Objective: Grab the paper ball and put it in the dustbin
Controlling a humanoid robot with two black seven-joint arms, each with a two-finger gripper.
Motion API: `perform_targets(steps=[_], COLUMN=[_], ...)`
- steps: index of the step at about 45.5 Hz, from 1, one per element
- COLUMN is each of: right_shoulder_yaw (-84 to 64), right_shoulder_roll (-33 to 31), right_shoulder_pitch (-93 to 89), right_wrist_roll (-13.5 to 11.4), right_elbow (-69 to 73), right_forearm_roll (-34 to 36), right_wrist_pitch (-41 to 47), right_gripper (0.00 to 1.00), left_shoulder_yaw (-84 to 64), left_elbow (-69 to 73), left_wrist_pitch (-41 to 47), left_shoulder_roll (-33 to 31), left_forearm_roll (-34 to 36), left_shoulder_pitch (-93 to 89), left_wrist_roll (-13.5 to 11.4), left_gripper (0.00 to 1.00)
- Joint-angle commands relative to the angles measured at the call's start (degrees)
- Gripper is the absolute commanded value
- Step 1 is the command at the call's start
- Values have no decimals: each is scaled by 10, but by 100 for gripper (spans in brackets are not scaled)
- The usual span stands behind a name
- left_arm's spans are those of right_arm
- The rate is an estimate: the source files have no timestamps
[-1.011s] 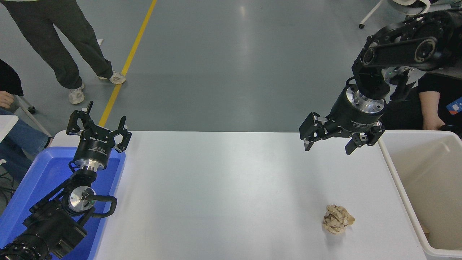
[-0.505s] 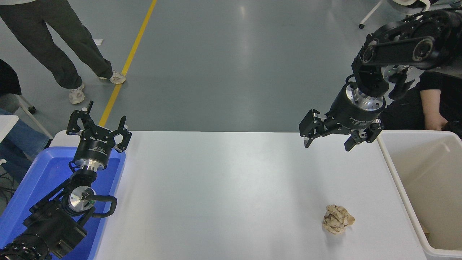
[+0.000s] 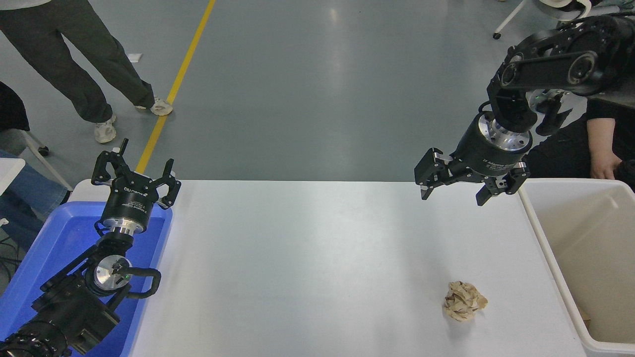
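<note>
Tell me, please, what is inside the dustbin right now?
The dustbin shows bare cream inner walls and a small brown scrap low by its near-left wall. Its floor runs out of frame, so the rest is unseen. The paper ball lies outside, on the table.

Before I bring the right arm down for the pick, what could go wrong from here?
The open right gripper hangs over the far edge of the white table, well short of the crumpled tan paper ball, so a straight descent would likely miss it. The light wad may roll or skid if one finger nudges it first. It also lies near the off-white plastic dustbin, so the wrist could clip that thick rim on the way in.
</note>
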Motion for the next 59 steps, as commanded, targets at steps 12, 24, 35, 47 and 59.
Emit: perform_targets(steps=[12,24,35,47,59], right_shoulder_yaw=[6,3,1,2,12], right_shoulder_roll=[-6,-37,-46,-42,-42], right_shoulder_pitch=[-51,-160,-226,-320,-361], right_wrist_roll=[0,-1,-1,-1,-1], right_elbow=[-3,-54,-90,-100,-106], right_forearm_roll=[0,-11,-22,-35,-33], right_wrist_pitch=[0,-22,-143,-234,-250], right_gripper=[100,100,100,100,100], left_shoulder_yaw=[-1,0,0,-1,-1], left_elbow=[0,0,0,0,0], left_wrist_pitch=[0,0,-1,0,-1], left_shoulder_roll=[0,0,0,0,0], left_forearm_roll=[0,0,0,0,0], left_shoulder_pitch=[1,1,1,1,1], left_wrist_roll=[0,0,-1,0,0], left_gripper=[98,98,98,98,98])
